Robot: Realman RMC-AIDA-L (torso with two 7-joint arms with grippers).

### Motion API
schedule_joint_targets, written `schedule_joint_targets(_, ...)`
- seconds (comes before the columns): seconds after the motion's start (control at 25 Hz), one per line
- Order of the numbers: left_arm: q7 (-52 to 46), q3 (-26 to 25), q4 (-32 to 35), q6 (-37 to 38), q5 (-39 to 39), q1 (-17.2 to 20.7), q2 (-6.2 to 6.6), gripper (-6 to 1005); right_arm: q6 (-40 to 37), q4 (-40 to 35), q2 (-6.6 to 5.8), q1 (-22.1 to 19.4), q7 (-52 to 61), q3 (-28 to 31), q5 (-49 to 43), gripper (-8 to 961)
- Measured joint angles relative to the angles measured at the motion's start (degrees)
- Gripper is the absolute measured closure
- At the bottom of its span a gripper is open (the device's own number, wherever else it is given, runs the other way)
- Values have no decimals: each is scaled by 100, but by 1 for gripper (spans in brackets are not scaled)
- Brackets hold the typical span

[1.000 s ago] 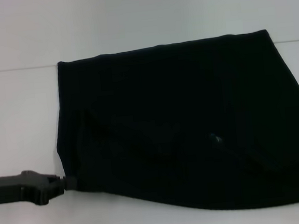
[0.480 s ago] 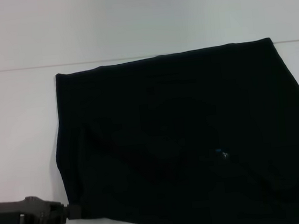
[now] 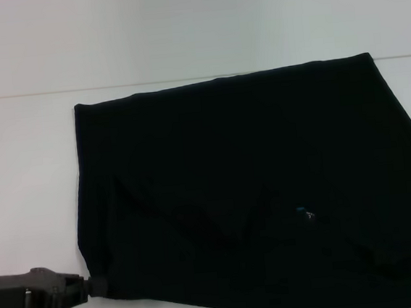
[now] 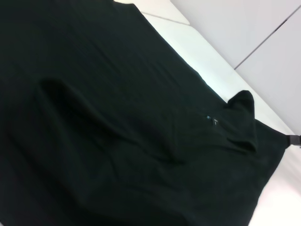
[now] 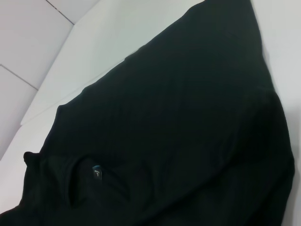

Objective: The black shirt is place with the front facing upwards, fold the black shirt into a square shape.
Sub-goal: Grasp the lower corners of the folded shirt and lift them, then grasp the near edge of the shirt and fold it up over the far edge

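While the black shirt [image 3: 253, 193] lies spread across the white bench [image 3: 26, 178], filling the middle and right of the scene, the left hand [image 3: 94, 286] sits at the near left, closed on the shirt's near-left corner. A small blue neck label [image 3: 303, 212] shows near the shirt's middle, among soft folds. The right hand is mostly out of sight.
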Motion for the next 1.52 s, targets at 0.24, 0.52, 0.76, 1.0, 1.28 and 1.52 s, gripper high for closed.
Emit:
schedule_joint_targets(0.24,3,-3,-76,-103,0,-99,73,1000,-120,-1,67,-183,-130,31,0,951)
schedule_joint_targets(0.52,19,-1,-85,-171,-1,-145,142,1000,-219,19,202,-461,-364,158,0,952)
schedule_joint_targets(0.76,14,-1,-84,-210,-3,-206,166,1000,-220,68,221,-444,-467,171,0,952)
schedule_joint_targets(1.0,-13,-343,-76,-231,-71,-319,217,1000,-185,71,135,-158,-460,238,33,951)
schedule_joint_targets(1.28,-341,-551,-95,-803,-74,-921,185,1000,46,71,-242,746,-32,304,20,951)
schedule_joint_targets(1.52,-596,-616,-238,-1734,-165,-1643,172,1000,1027,378,-728,1773,493,-40,13,952)
